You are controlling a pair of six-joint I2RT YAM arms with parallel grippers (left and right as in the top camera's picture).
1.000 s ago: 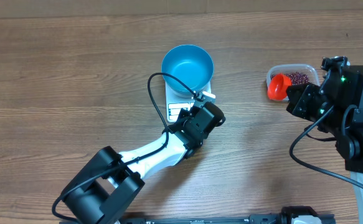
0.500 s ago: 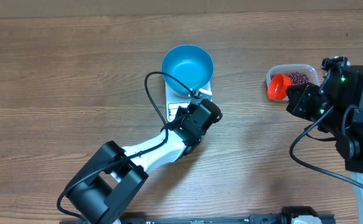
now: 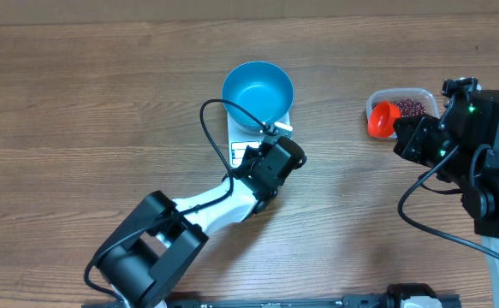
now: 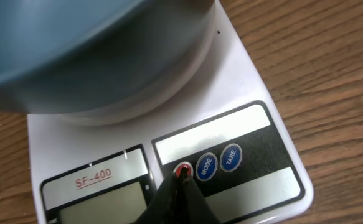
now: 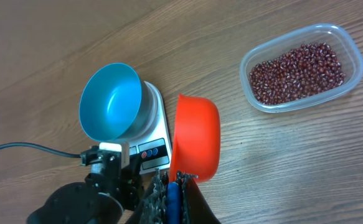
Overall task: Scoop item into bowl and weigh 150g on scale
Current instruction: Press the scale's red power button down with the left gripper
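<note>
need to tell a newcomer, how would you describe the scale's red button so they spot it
Find the blue bowl sitting on the white scale. Its front panel has three round buttons; the red button sits nearest the display, and the other two are blue.

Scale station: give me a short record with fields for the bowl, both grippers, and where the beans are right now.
blue bowl: sits on the white scale; no beans visible inside
left gripper: shut, tips at the red button on the scale's front panel
right gripper: shut on the orange-red scoop, held above the table
beans: loose heap in the clear tub, to the right of the scale
</note>
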